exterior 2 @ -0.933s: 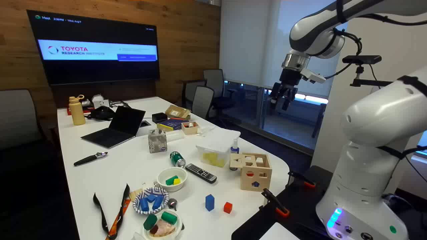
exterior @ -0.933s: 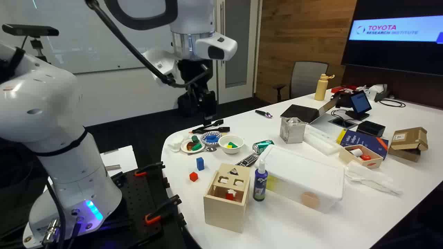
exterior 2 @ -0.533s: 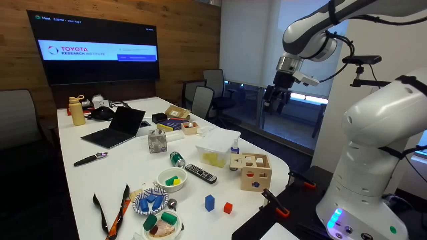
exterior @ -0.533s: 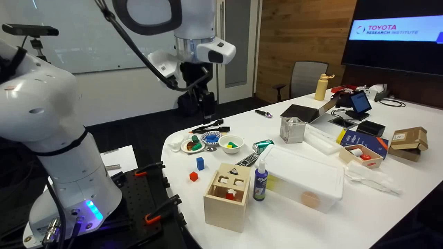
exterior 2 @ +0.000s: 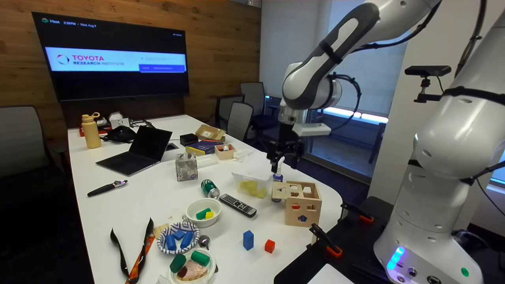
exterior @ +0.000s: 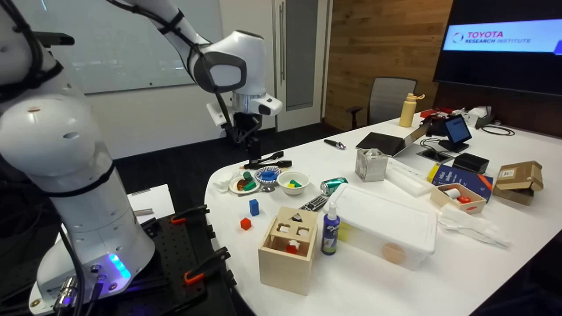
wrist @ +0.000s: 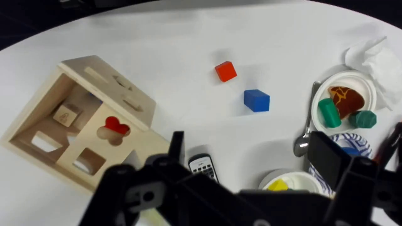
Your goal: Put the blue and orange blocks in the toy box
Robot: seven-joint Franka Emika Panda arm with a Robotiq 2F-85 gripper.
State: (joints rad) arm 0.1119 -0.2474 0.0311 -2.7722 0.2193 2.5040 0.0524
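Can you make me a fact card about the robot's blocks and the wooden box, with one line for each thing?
Blue block: standing on the table
Orange block: on the table, near the blue one, not touching it
Toy box: pale wood, with a red piece inside
Lid: slid partly off
Beside the box: a spray bottle
Gripper: open, in the air, holding nothing
Task blocks put away: neither

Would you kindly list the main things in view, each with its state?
Fingers: apart, holding nothing
Toy box: lid slid partway open
Blue block: standing, outside the box
Orange block: outside the box
Laptop: open
Wall screen: on
Green can: on its side
Spray bottle: upright
Yellow bottle: upright
Plastic container: covered
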